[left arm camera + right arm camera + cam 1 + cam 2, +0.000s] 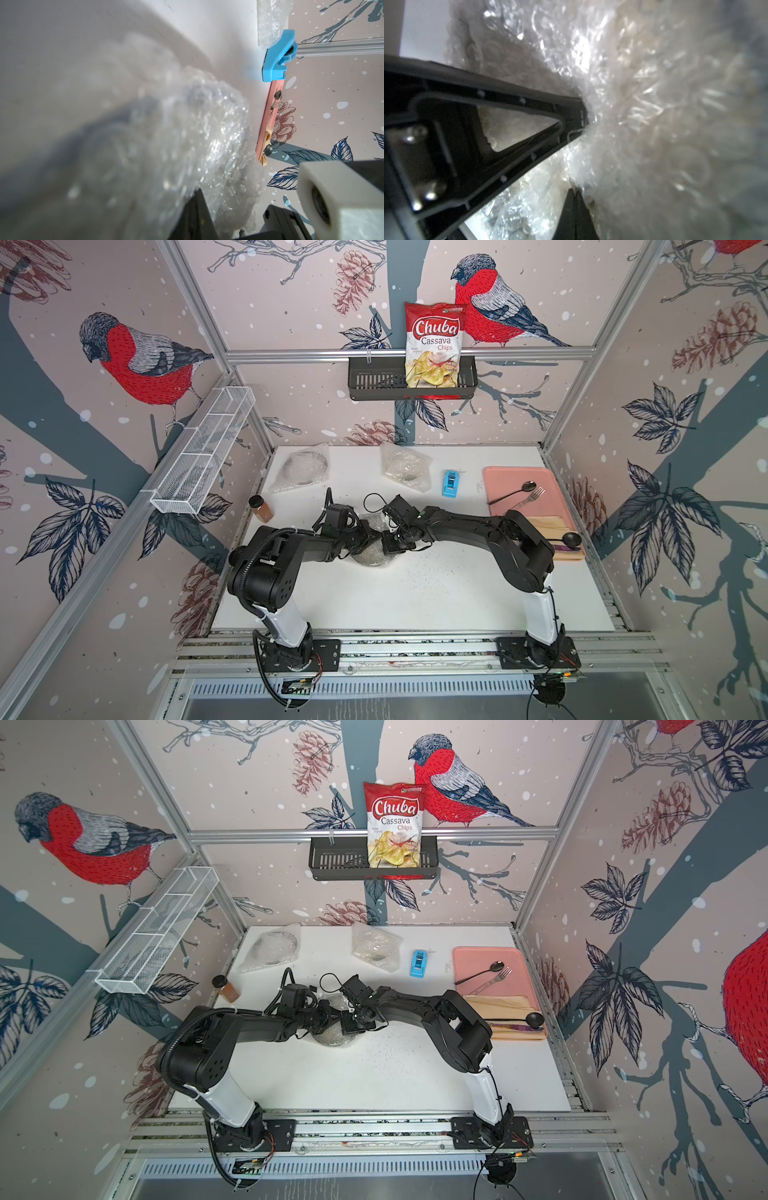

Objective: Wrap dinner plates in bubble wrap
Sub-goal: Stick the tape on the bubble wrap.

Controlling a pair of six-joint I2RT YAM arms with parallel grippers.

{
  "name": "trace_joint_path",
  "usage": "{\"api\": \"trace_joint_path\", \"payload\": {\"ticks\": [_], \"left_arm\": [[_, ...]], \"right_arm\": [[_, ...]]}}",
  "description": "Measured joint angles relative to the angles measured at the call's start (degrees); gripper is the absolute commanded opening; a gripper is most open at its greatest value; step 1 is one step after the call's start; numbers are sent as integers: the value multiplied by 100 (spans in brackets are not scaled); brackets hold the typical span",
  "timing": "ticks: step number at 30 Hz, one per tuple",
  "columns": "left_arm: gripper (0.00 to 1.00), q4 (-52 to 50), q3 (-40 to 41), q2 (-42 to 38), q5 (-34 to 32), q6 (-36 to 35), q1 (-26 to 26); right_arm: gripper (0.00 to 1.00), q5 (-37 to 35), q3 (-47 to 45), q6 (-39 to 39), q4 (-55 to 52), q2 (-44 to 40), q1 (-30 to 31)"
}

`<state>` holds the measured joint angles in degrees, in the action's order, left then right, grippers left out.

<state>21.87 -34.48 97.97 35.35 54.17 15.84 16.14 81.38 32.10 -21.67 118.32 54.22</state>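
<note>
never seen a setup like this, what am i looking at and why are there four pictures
These are two black robot arms bolted along the front of a white table. Two pictures look down on the whole scene from above. The other two come from a small camera on each arm's wrist, hence the blurry close-ups. Each arm ends in a two-fingered tool. The left tool and right tool meet mid-table, both shut, at a round bundle of clear bubble wrap; the right one pinches the wrap. At the back lie two more bubble-wrapped bundles, a small blue plastic tape dispenser and a pink rectangular tray with cutlery. An amber jar stands near the left arm.
</note>
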Motion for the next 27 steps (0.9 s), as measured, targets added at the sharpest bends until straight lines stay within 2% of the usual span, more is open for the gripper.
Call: {"api": "trace_joint_path", "payload": {"ticks": [7,13,22,27], "left_arm": [[0,-7,-37,46,70,7,0],[0,-391,-153,-155,52,162,-7],[0,-1611,-553,-929,-153,330,-26],[0,-2111,-754,-1311,-404,282,-131]], "right_arm": [[2,-42,85,-107,-168,-20,120],[5,245,-46,-61,-273,-686,-63],[7,457,-1097,125,522,-1969,-907],[10,96,-1768,83,815,-2544,-1565]]}}
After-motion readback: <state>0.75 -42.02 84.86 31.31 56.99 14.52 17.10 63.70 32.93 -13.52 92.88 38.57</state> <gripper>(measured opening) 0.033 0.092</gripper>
